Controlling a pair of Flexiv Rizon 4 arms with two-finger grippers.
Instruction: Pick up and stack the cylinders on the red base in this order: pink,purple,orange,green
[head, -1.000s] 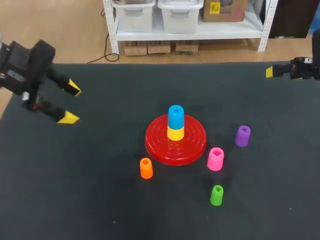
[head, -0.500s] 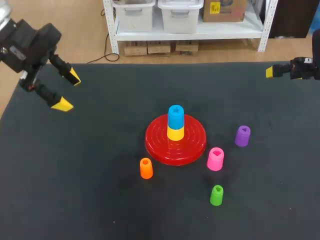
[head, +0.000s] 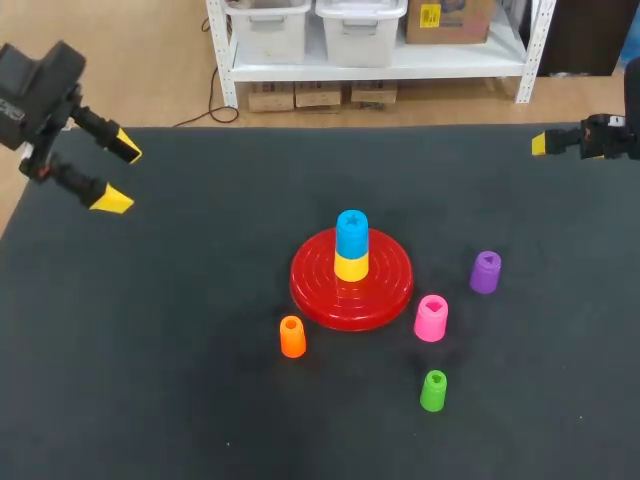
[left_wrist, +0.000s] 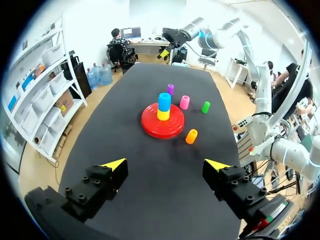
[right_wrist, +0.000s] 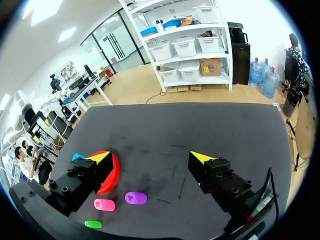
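Green plastic stood nearest you: the green cylinder (head: 433, 390) was upright on the near right of the table; it comes last in the order, so I judge it could wait there. The orange cylinder (head: 292, 337) stood upright off the near left rim of the red base (head: 390, 285), apart from it; the pink cylinder (head: 431, 318) stood just beside the base's near right rim, first in line and, to my eye, the easiest reach for your right arm; the purple cylinder (head: 485, 272) stood farther right and farther back, clear of the pink one. On the base's middle a yellow cylinder (head: 351, 266) carried a blue cylinder (head: 351, 233), so the pink one would have to go on top of the blue.

None of the four was held; the left gripper (head: 118, 176) hung over the far left corner, fingers wide apart and empty; the right gripper (right_wrist: 151, 158) hung at the far right edge, fingers apart with nothing between them; both looked parked out of the way.

The black table mat (head: 180, 400) was flat and matte, which should have kept the upright pieces steady.
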